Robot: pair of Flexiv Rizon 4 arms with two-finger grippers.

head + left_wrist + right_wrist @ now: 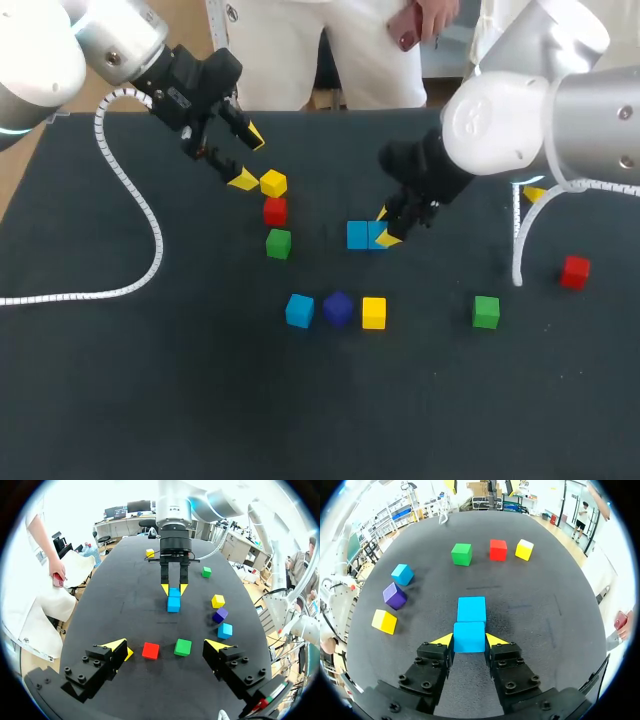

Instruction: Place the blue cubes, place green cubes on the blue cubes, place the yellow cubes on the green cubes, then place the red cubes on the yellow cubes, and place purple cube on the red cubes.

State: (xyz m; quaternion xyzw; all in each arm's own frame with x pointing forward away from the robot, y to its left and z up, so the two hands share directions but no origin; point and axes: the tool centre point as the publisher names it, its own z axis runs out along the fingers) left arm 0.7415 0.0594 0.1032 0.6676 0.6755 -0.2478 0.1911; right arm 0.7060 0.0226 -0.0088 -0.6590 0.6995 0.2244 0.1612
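One solid blue cube is sitting clamped in the right gripper, just beside the free blue cube straight ahead and probably touching it, while the left gripper is hovering splayed and empty, well apart.

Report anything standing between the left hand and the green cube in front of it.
Nothing visible does. The green cube lies on bare table just ahead of the open left hand, within the span of its fingers. The red cube sits close beside it and might crowd one finger.
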